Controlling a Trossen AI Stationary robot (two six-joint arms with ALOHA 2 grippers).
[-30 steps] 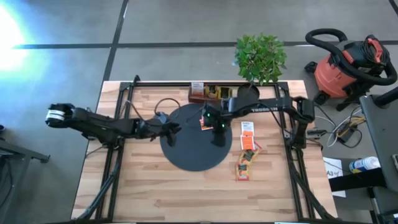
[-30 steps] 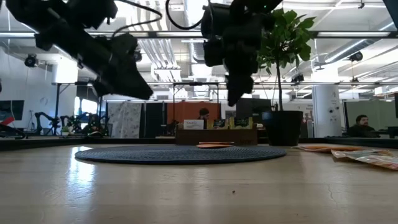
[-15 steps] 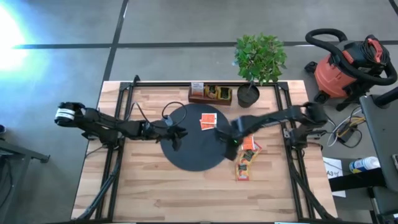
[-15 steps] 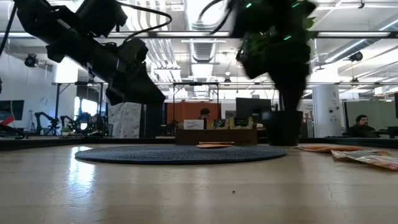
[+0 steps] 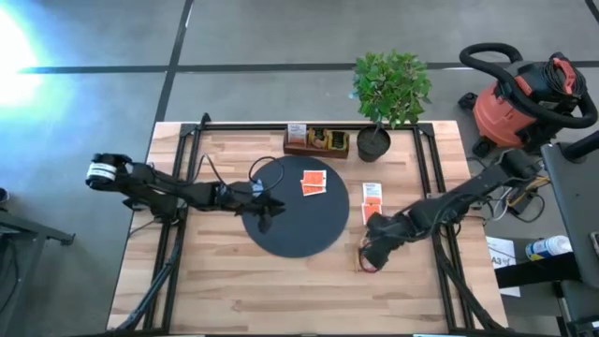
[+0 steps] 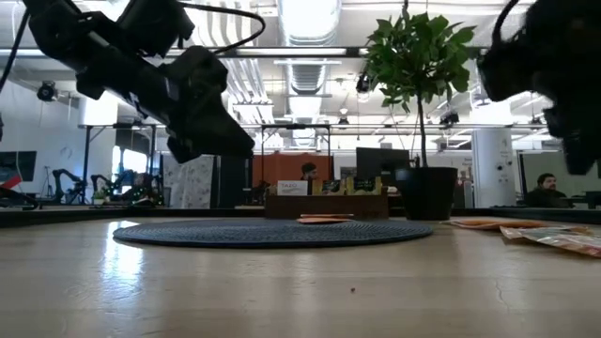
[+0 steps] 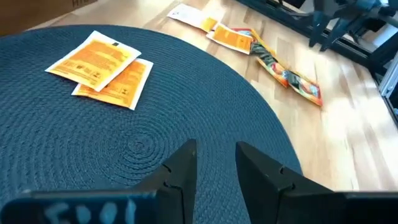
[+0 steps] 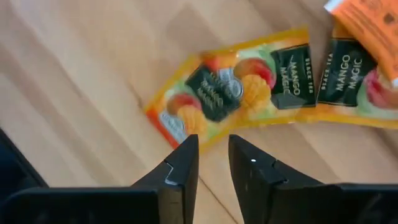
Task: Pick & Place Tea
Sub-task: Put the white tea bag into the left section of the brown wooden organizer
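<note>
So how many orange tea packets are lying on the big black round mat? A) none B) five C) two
C: two orange tea packets lie overlapping on the black round mat, clearest in the left wrist view; the other packets are off it, on the wooden table.

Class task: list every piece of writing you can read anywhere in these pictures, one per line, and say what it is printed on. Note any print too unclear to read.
"MANGO MAGIC", above it "BLACK TEA": on each of two yellow-green tea sachets lying on the wooden table.
The nearer yellow-green sachet: print too blurred to read.
The two orange sachets on the black mat: print too small to read.
Labels on the wooden box: too small to read.
</note>
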